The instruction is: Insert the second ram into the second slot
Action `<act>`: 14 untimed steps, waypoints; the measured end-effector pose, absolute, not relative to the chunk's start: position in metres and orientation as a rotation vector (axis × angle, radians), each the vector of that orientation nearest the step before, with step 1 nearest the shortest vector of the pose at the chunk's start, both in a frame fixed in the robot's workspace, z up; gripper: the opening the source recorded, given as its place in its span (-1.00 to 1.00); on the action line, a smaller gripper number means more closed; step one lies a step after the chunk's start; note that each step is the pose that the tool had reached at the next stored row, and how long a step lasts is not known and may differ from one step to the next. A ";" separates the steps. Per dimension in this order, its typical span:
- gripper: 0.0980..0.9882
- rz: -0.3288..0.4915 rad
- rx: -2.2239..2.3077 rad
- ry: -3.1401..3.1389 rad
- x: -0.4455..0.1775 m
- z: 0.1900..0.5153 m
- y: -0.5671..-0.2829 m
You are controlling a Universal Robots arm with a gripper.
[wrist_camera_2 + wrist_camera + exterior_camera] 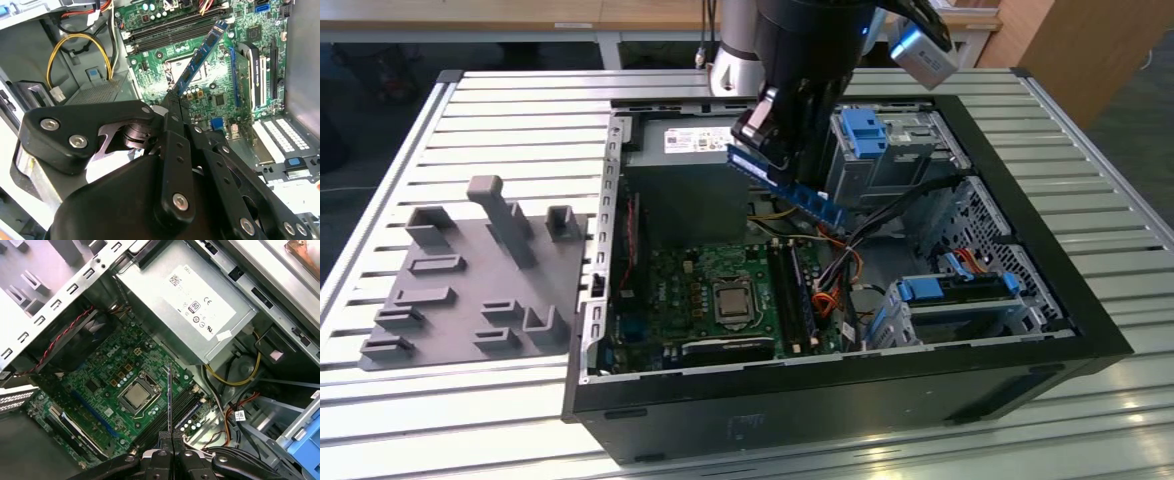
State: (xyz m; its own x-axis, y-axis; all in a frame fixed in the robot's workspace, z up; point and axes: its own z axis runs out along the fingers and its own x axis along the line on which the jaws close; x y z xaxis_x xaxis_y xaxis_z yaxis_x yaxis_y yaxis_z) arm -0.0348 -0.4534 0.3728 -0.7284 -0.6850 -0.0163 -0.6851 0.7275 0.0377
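My gripper [175, 102] is shut on the second ram [202, 55], a long blue board with dark chips, gripped near its middle. In the exterior view the ram [794, 190] hangs tilted above the open computer case, over the far part of the green motherboard [680, 290], clear of it. The first wrist view shows the ram [170, 395] edge-on, rising from the gripper [172, 437]. The long parallel memory slots [798, 290] lie beside the processor socket [727, 298], below and nearer than the stick. I cannot tell which one is the second slot [170, 31].
The black case wall [854, 380] rings the work area. A silver power supply [200, 305] sits at the far end. Blue drive-bay clips [867, 130] and a lower drive cage [947, 295] stand at the exterior view's right, with loose cables [834, 290] beside the slots. A grey fixture [467, 280] lies outside the case.
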 end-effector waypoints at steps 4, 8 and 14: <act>-0.95 0.065 -1.125 2.931 -0.035 0.373 -0.453; -0.95 0.064 -1.094 2.942 -0.035 0.373 -0.453; -0.95 0.064 -1.048 2.958 -0.035 0.373 -0.453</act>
State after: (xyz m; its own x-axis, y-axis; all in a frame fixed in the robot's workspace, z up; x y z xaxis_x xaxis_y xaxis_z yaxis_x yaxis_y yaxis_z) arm -0.0348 -0.4533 0.3727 -0.7769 -0.6294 -0.0163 -0.6296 0.7760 0.0377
